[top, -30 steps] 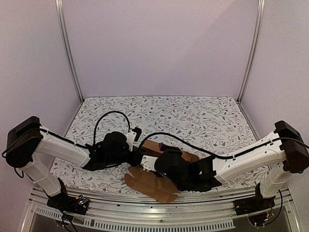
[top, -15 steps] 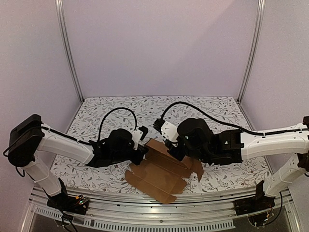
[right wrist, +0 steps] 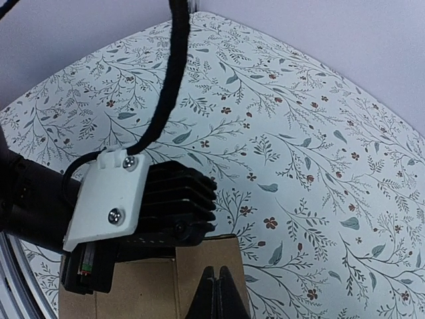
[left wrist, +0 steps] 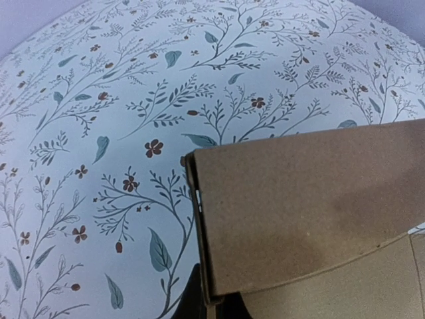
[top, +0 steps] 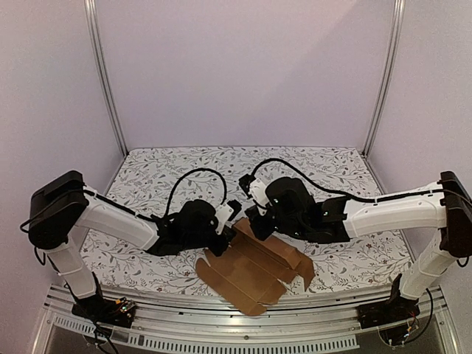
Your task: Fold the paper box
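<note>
Floral-print table (top: pixel 332 169), one item on it.
Flat paper box (top: pixel 247 276) near the front edge; far flaps possibly raised.

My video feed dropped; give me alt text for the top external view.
A brown cardboard box, a mostly flat unfolded sheet, lies near the front edge of the floral table. The left gripper pinches its far-left corner; the right gripper, shut, sits at the far edge close beside it.

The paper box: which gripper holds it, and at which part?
Left gripper pinches the paper box at its far left flap edge. Right gripper is shut at the far edge; hold unclear.
</note>
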`<state>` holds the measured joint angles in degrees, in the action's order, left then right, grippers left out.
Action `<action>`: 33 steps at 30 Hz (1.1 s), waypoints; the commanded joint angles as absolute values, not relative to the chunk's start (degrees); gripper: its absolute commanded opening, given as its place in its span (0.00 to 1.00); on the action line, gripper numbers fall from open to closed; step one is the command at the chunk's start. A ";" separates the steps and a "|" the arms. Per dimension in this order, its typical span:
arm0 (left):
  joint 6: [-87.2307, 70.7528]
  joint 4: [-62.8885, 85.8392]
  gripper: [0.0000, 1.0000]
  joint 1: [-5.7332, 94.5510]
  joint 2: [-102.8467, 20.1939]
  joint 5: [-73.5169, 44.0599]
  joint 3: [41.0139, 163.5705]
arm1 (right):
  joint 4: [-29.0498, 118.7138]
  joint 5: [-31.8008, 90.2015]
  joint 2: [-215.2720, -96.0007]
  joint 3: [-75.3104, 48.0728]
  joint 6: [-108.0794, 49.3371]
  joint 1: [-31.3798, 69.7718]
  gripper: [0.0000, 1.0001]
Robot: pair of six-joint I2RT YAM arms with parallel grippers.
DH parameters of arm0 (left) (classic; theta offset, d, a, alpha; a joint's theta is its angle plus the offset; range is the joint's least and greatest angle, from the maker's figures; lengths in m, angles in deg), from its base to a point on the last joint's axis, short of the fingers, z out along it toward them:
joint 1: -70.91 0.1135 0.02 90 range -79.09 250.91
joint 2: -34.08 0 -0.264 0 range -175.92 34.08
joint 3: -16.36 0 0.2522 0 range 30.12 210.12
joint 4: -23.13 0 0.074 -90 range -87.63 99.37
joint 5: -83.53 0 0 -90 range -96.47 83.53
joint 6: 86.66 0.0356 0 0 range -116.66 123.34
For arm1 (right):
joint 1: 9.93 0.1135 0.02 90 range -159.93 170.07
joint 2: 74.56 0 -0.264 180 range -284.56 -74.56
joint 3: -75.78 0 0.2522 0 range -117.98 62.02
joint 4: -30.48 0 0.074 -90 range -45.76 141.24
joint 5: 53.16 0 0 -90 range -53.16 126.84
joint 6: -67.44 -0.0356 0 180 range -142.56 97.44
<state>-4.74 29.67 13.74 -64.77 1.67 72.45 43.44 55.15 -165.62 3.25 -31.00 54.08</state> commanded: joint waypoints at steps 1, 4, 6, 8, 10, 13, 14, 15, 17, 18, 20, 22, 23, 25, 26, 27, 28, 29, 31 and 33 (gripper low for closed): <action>-1.78 29.54 0.00 12.29 -67.06 0.94 74.15 | 37.59 52.79 -169.34 4.41 -36.87 53.58 0.00; -3.02 29.95 0.00 12.29 -67.66 1.18 74.09 | 36.17 52.73 -170.65 4.91 -37.43 53.29 0.00; -3.55 30.38 0.00 12.29 -67.81 1.51 73.94 | 35.31 52.59 -171.19 5.46 -37.79 52.97 0.00; -3.89 30.95 0.00 12.16 -67.96 1.60 73.70 | 34.37 52.52 -171.61 6.16 -38.06 52.82 0.00; -4.39 31.76 0.00 12.20 -68.03 1.96 73.19 | 33.85 52.34 -171.96 6.57 -38.26 52.65 0.00; -5.01 33.35 0.00 12.19 -68.10 2.48 72.08 | 32.90 51.67 -172.98 6.97 -38.75 52.46 0.00; -5.26 34.09 0.01 12.15 -68.04 2.64 71.72 | 32.49 51.57 -173.21 7.07 -38.97 52.42 0.00; -5.43 34.92 0.01 12.15 -68.05 2.73 71.31 | 32.20 51.53 -173.59 7.16 -39.21 52.41 0.00; -5.89 35.82 0.02 12.20 -68.30 2.76 70.80 | 31.68 51.48 -174.48 7.18 -39.33 52.45 0.00; -6.03 36.09 0.03 12.20 -68.38 2.76 70.69 | 31.53 51.37 -174.98 7.17 -39.34 52.33 0.00; -6.24 36.60 0.03 12.12 -68.50 2.79 70.39 | 31.18 51.06 -175.80 7.30 -39.58 52.32 0.00; -6.40 37.14 0.05 12.11 -68.59 2.91 70.11 | 30.90 50.95 -176.34 7.49 -39.75 52.35 0.00; -6.46 37.47 0.06 12.11 -68.66 3.01 69.89 | 30.76 50.99 -176.47 7.64 -39.78 52.35 0.00; -6.61 38.24 0.09 12.11 -68.79 3.15 69.56 | 30.54 50.87 -176.75 7.93 -40.02 52.22 0.00; -6.66 38.61 0.11 12.11 -68.92 3.30 69.44 | 30.53 50.70 -176.70 8.04 -40.11 52.23 0.00; -6.75 39.21 0.12 12.11 -69.21 3.37 69.29 | 30.53 50.65 -176.68 8.09 -40.21 52.30 0.00; -6.95 39.98 0.14 12.11 -69.54 3.45 69.12 | 30.53 50.60 -176.62 8.13 -40.22 52.26 0.00; -7.34 40.68 0.16 12.11 -69.93 3.51 69.07 | 30.53 50.57 -176.53 8.20 -40.29 52.28 0.00; -7.81 41.73 0.21 12.11 -70.68 3.88 69.09 | 30.53 50.42 -176.35 8.25 -40.30 52.26 0.00; -8.10 43.37 0.23 12.11 -71.30 4.69 69.02 | 30.53 50.08 -176.13 8.23 -40.33 52.24 0.00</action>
<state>-7.18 39.52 13.02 -69.36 3.05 69.80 30.52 51.17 -175.52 7.27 -39.44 52.61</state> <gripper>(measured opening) 0.216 0.005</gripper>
